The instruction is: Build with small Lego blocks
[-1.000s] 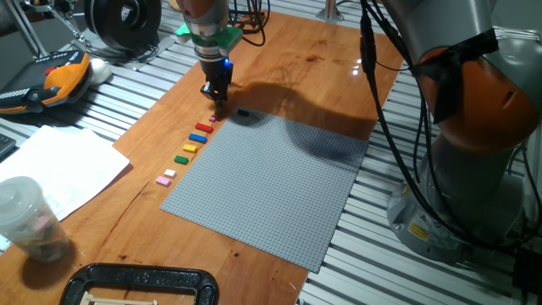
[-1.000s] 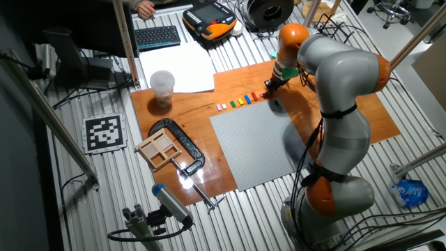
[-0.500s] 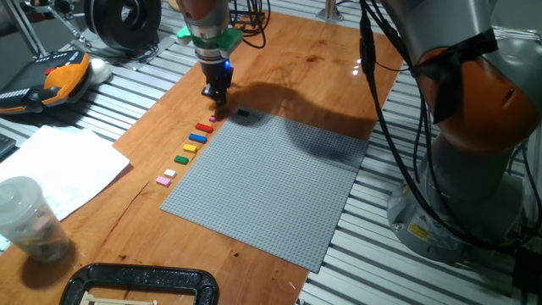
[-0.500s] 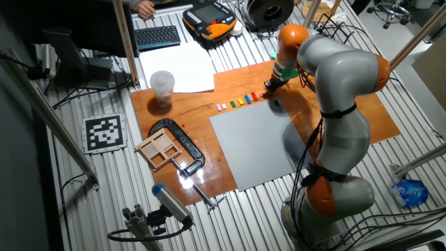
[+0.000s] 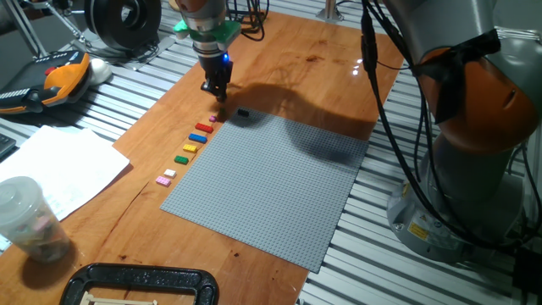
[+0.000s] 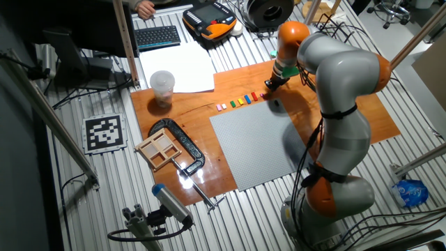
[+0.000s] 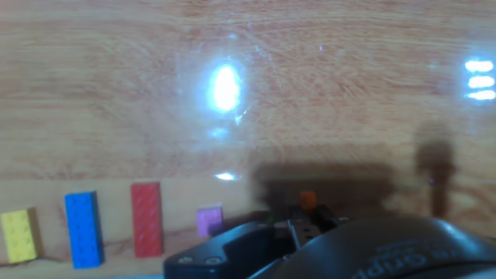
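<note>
Orange and grey, the big arm bends up from its base beside the table and reaches right across the grey baseplate (image 5: 271, 182) to its far corner, the wrist turned straight down. The gripper (image 5: 218, 93) hangs just above the wooden board (image 5: 288, 51), at the far end of the row of small Lego blocks (image 5: 193, 141) lined up along the baseplate's edge. From one fixed view I can pick out pink, red, blue, yellow and green pieces in that row, with a pale one at the near end, and a black block (image 5: 244, 113) lying apart by the baseplate's corner. In the hand view the fingers' dark housing fills the bottom, and an orange block (image 7: 308, 201) sits right at the tips, seemingly pinched between them, though it is blurred. Beside it lie the pink (image 7: 208, 221), red (image 7: 146, 218), blue (image 7: 83, 229) and yellow (image 7: 19, 235) blocks on the wood.
</note>
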Robot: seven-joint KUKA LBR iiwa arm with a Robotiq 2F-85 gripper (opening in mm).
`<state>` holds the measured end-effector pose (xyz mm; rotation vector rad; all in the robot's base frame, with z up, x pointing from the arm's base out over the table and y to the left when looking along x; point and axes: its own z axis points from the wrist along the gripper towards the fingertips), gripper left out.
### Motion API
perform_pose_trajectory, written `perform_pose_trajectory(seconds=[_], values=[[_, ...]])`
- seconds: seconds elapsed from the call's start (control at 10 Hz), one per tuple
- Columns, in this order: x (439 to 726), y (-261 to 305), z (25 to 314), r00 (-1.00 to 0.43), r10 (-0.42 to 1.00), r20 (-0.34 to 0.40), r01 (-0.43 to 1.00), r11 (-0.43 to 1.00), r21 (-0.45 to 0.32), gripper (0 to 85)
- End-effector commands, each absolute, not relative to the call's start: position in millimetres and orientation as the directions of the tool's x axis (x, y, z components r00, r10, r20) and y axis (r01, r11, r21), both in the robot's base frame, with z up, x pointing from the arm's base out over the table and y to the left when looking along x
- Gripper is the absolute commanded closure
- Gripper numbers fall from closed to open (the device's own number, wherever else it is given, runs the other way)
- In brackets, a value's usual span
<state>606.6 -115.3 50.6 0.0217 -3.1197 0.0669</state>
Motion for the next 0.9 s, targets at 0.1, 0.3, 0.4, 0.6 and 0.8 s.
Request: perform_pose_trajectory(seconds=[0.1,0.3,0.4,0.6,0.8], values=[[599,-110,55,-1.000,-0.001,0.024,-0.002,0.999,-0.043,85.0],[588,-102,56,-1.000,0.019,0.022,0.018,0.999,-0.037,85.0],[583,-99,57,-0.999,0.023,0.026,0.022,0.999,-0.036,85.0],[572,-92,55,-0.999,0.023,0.022,0.022,0.999,-0.025,85.0],[565,-88,52,-1.000,0.022,0.022,0.021,0.999,-0.030,85.0]])
